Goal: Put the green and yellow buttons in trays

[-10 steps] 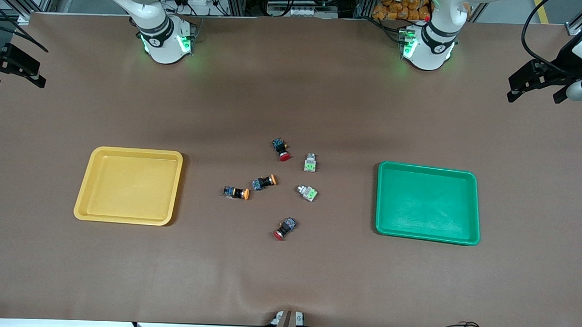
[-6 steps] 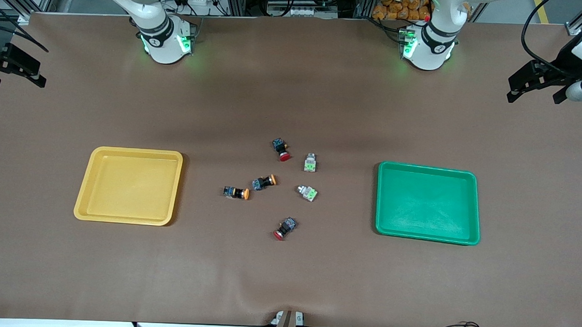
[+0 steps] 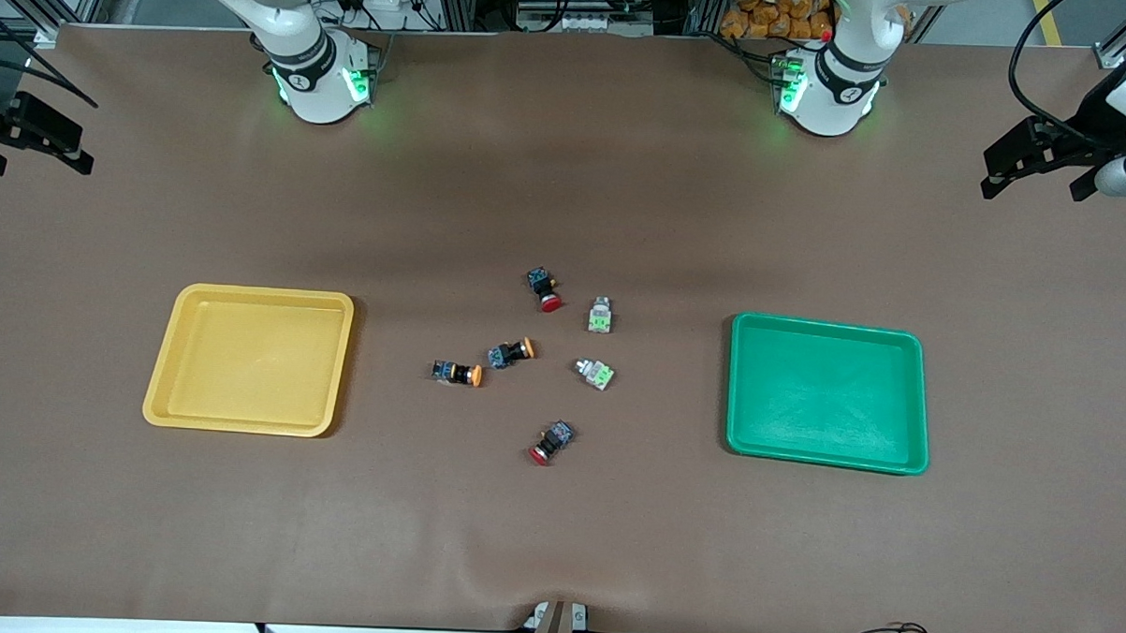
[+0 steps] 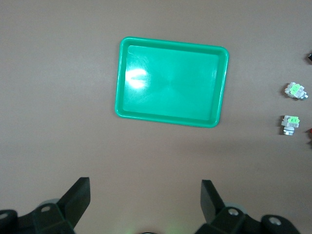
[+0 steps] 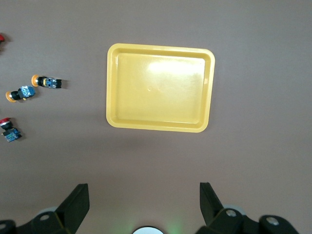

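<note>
Front view: on the brown-covered table (image 3: 555, 541) a shallow yellow plastic tray (image 3: 180, 355) lies toward the right arm's end and a matching green plastic tray (image 3: 906, 403) toward the left arm's end, both empty. Between them sit six small switch buttons: two black-and-blue ones with orange-yellow caps (image 3: 458, 374) (image 3: 511, 352), two grey-white ones with light-green caps (image 3: 600, 315) (image 3: 596, 373), and two red-capped ones (image 3: 544, 289) (image 3: 550, 443) that should stay put. The left pincer (image 3: 1036, 169) hangs over the table's edge at its own end, the right pincer (image 3: 31, 139) likewise at the other.

Left wrist view: the left pincer (image 4: 145, 207) stands wide and empty above the green tray (image 4: 165, 118); both green-capped buttons (image 4: 296, 90) (image 4: 289, 124) show well apart from it.

Right wrist view: the right pincer (image 5: 144, 207) is wide and empty above the yellow tray (image 5: 111, 87); the orange-capped pair (image 5: 46, 81) (image 5: 19, 93) lies beside it.

Nothing is sorted yet. Best judged, each arm should descend on its nearest matching button, jaws across the narrow body, steering clear of the red neighbours
</note>
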Robot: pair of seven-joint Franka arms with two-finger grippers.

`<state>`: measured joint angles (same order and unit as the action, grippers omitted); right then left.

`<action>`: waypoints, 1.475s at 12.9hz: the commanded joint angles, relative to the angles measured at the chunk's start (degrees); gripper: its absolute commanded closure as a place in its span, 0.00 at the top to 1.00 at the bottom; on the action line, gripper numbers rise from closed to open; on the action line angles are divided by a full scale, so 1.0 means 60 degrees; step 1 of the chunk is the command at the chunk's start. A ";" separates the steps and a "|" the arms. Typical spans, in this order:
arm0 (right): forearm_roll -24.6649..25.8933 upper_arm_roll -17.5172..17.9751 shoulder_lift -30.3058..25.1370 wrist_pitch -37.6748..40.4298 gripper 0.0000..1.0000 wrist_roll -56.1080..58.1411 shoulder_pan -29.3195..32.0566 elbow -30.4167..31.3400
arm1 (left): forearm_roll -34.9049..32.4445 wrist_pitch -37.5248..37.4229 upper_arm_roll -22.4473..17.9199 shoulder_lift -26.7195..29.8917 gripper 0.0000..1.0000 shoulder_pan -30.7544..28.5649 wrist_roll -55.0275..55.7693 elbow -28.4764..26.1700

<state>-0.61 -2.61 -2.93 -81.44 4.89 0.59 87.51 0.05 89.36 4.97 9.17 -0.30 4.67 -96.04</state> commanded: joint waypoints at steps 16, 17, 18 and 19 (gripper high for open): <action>-0.0834 0.0069 0.3622 -0.2187 1.00 -0.5155 -0.1237 -0.0171 | 0.0050 -0.0245 0.0124 -0.0560 1.00 0.0078 0.0057 0.0127; -0.0835 0.0070 0.3812 -0.2377 1.00 -0.6151 -0.1589 -0.0171 | 0.0108 -0.0216 0.0124 -0.0663 1.00 0.0079 0.0072 0.0142; -0.0835 0.0070 0.4003 -0.2582 1.00 -0.7060 -0.1911 -0.0171 | 0.0123 -0.0114 0.0124 -0.0736 1.00 0.0093 0.0086 0.0142; -0.0835 0.0070 0.4193 -0.2903 1.00 -0.7954 -0.2291 -0.0171 | 0.0152 -0.0055 0.0139 -0.0810 1.00 0.0137 0.0217 0.0128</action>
<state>-4.82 -1.76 19.92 -97.02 -34.00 -9.85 87.62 0.06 88.76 5.63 5.42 0.20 4.81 -96.22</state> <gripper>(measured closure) 0.000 0.000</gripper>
